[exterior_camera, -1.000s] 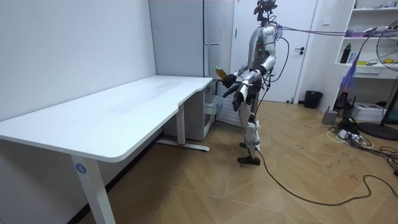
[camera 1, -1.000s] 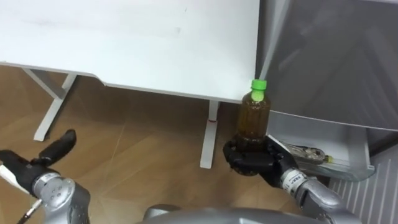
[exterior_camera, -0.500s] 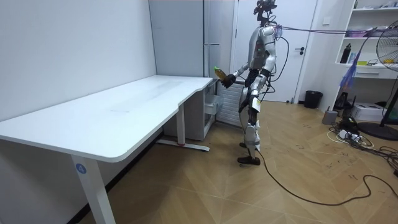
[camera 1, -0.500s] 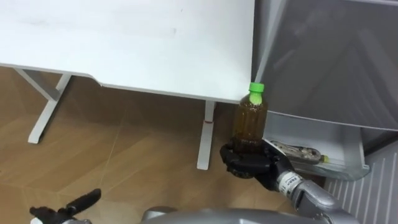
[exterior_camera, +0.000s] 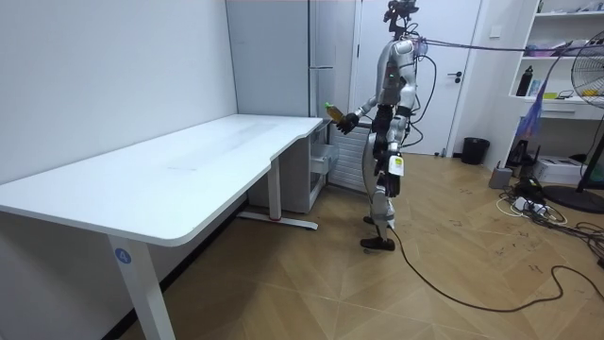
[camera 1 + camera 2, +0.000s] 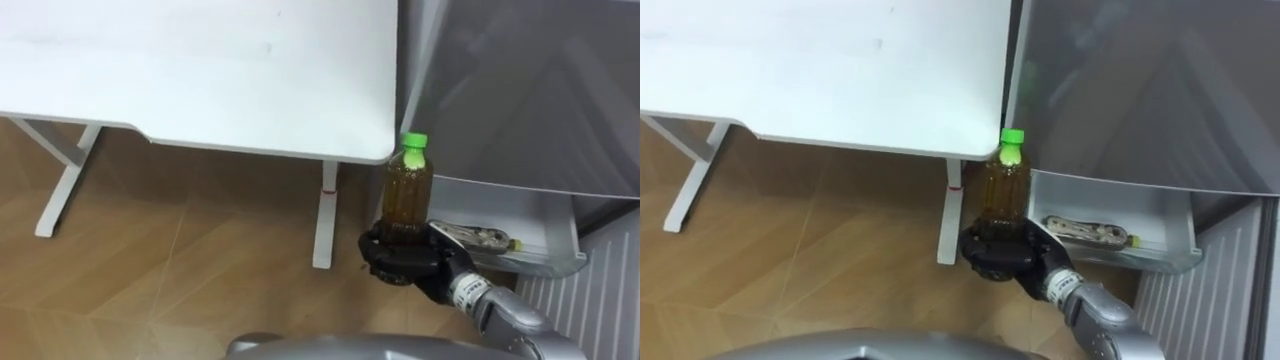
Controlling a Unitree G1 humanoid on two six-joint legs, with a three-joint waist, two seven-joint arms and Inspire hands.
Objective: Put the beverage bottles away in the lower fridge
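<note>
The robot stands at the grey fridge (image 6: 520,90), right where it meets the right end of the white table (image 6: 200,70), and down low the fridge's drawer (image 6: 500,205) is pulled out and waiting. In the room view the left hand (image 5: 391,162) hangs at the robot's side, and I can't make out its grip. The right hand (image 6: 400,262) is wrapped tight around the base of the bottle (image 6: 405,190), holding it upright in the air just off the table's near right corner, at the drawer's left edge but not over it yet. A second bottle (image 6: 480,238) lies on its side inside the drawer, so I'd call one drink home and this one partway there: it needs carrying across, lowering in and releasing. Green cap, amber drink, and no label writing I can read on either.
</note>
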